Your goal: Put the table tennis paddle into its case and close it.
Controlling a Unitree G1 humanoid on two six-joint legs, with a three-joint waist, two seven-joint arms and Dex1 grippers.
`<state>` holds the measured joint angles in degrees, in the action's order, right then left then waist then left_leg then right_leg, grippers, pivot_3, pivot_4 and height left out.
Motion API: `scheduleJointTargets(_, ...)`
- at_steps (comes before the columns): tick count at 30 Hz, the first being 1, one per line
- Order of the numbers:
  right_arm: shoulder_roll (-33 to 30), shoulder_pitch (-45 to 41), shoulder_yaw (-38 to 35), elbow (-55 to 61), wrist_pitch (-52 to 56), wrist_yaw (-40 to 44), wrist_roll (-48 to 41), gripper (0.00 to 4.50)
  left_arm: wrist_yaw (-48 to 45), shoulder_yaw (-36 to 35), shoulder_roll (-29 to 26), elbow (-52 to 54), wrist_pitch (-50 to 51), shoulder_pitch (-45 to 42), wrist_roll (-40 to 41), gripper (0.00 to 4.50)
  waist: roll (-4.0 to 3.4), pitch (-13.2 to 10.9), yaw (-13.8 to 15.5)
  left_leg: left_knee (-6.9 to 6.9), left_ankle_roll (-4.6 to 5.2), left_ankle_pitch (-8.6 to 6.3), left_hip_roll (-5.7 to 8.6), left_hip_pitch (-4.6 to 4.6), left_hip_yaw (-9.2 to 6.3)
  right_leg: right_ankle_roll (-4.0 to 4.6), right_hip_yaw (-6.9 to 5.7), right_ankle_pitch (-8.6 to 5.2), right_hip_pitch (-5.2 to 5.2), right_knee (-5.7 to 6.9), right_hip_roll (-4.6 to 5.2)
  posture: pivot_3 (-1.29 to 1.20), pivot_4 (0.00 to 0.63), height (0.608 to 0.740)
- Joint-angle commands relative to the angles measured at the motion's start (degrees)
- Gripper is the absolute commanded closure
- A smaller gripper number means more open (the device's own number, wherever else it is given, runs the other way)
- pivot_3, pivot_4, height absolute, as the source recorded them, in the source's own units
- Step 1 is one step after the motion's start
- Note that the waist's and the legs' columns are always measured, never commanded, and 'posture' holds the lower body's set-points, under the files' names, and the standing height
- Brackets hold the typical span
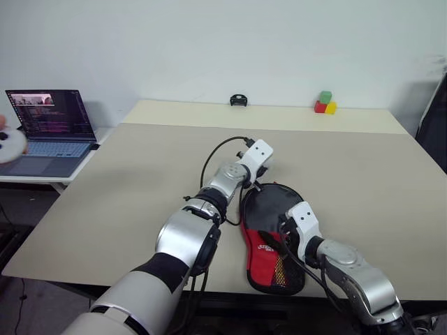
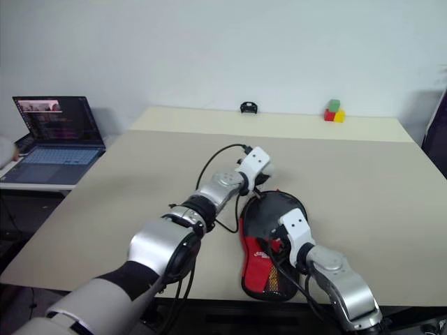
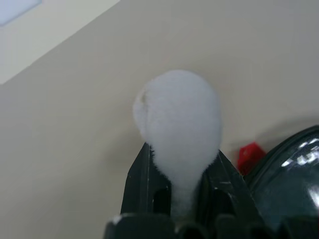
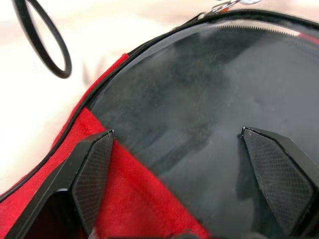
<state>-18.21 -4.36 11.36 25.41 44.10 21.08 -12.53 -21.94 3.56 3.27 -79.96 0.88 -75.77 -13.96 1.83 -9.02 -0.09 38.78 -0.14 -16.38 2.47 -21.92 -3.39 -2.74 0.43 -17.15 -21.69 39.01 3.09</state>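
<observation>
Beside case, wide bare table.

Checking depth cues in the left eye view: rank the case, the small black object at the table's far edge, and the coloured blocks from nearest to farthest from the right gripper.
1. case, directly under the right gripper.
2. small black object, far edge, toward the left.
3. coloured blocks, far edge, toward the right; nearly as far, too close to call.

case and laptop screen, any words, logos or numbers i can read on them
White logo on the red panel of the case: a mark shows, too small and blurred to read.
Laptop screen: rows of coloured text and a small picture window, too small to read.
Coloured blocks at the far table edge: no lettering visible.
No text can be quoted from any view.
</observation>
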Motion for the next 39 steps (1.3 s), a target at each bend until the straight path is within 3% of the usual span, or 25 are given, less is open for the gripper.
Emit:
scheduleJointTargets(1,0.3,5.7,2.7,-1.4,7.2,-1.3,-0.5,0.00,1.7,0.0,2.2,1.1,-2.0,-3.6,-1.1,4.25,0.00,0.0,0.0,0.00,0.00,0.00,0.01,0.00,-0.01,-0.01,-0.01,-0.01,0.01,-0.01,0.00,0.00,0.150,0.740)
scheduleJointTargets(12,1.5,9.5,2.9,3.3,9.5,-4.1,-0.9,0.00,4.4,-0.1,5.9,0.9,-1.9,-4.2,-3.1,4.25,0.00,0.0,0.1,-0.01,0.00,0.00,0.03,0.02,-0.05,-0.03,-0.12,-0.02,0.07,-0.03,-0.01,0.00,0.150,0.740)
scheduleJointTargets(20,2.6,9.5,3.4,3.2,9.5,-4.9,-0.9,0.00,-1.4,2.1,6.9,0.6,0.3,-0.3,-5.1,4.25,-0.02,0.0,0.0,-0.03,0.00,0.00,0.04,0.06,-0.09,-0.04,-0.17,-0.03,0.11,-0.04,-0.03,0.00,0.150,0.740)
scheduleJointTargets(30,3.5,7.6,4.0,1.7,9.2,-4.6,-0.8,0.00,-1.9,3.5,4.5,0.7,-0.3,1.0,-6.7,0.83,-0.03,0.0,-0.2,-0.04,0.00,0.00,0.02,0.10,-0.09,-0.04,-0.14,-0.03,0.11,-0.04,-0.03,0.00,0.150,0.740)
scheduleJointTargets(39,3.2,3.5,3.5,-2.3,8.0,-2.8,-0.6,0.00,-3.5,3.6,1.7,0.9,-2.2,-0.1,-6.9,0.83,-0.03,0.0,-1.3,-0.05,0.00,0.00,-0.04,0.32,-0.10,-0.08,-0.13,-0.04,0.30,0.00,-0.03,0.00,0.150,0.740)
